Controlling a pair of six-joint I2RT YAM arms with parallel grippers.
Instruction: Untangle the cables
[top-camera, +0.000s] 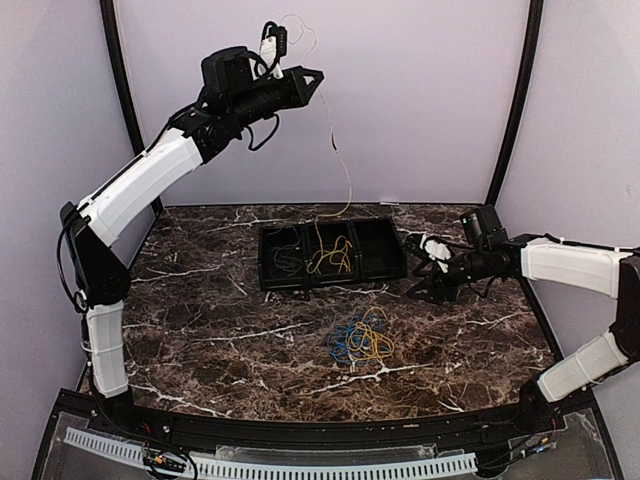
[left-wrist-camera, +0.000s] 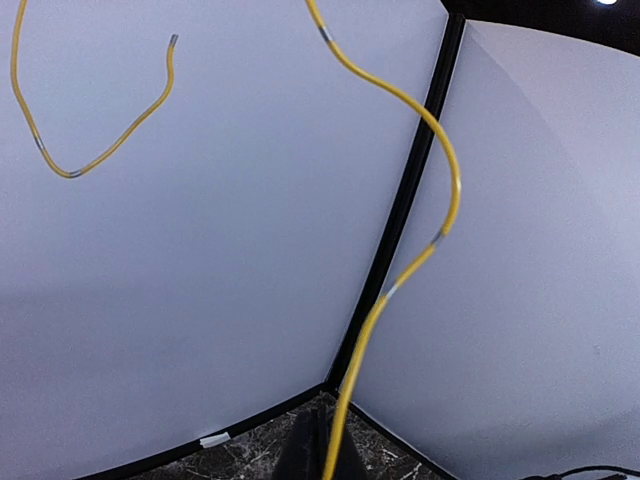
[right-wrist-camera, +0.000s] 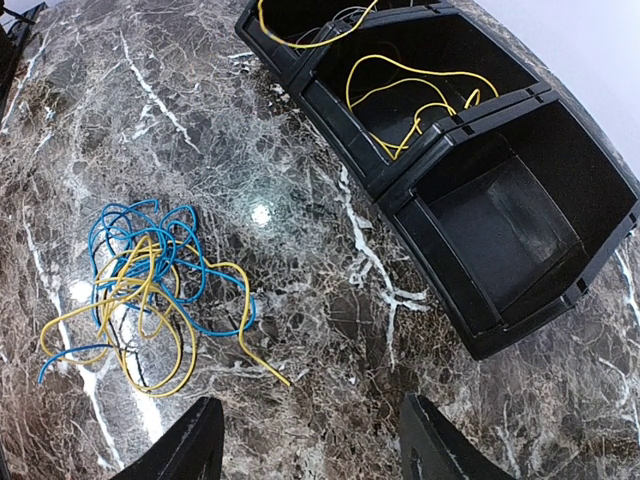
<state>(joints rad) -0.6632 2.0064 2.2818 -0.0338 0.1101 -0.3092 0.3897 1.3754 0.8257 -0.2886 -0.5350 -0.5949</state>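
Observation:
The tangled cables (top-camera: 360, 340), thin blue and yellow loops, lie on the marble table in front of the black tray (top-camera: 266, 262). They also show at the left of the right wrist view as a cable bundle (right-wrist-camera: 140, 290). My left gripper (top-camera: 318, 78) is raised high near the back wall, shut on one yellow cable (top-camera: 340, 165) that hangs down into the tray's middle compartment. The left wrist view shows this yellow cable (left-wrist-camera: 440, 150) running up from the shut left gripper (left-wrist-camera: 325, 455). My right gripper (top-camera: 420, 280) hovers open just right of the tray, with nothing between its fingers (right-wrist-camera: 190, 445).
The three-compartment tray (right-wrist-camera: 440, 130) holds yellow wires (right-wrist-camera: 420, 90) in its middle compartment and thin dark wires (top-camera: 285, 260) in its left one. Its right compartment (right-wrist-camera: 510, 215) looks bare. White walls with black corner posts (left-wrist-camera: 400, 210) enclose the table.

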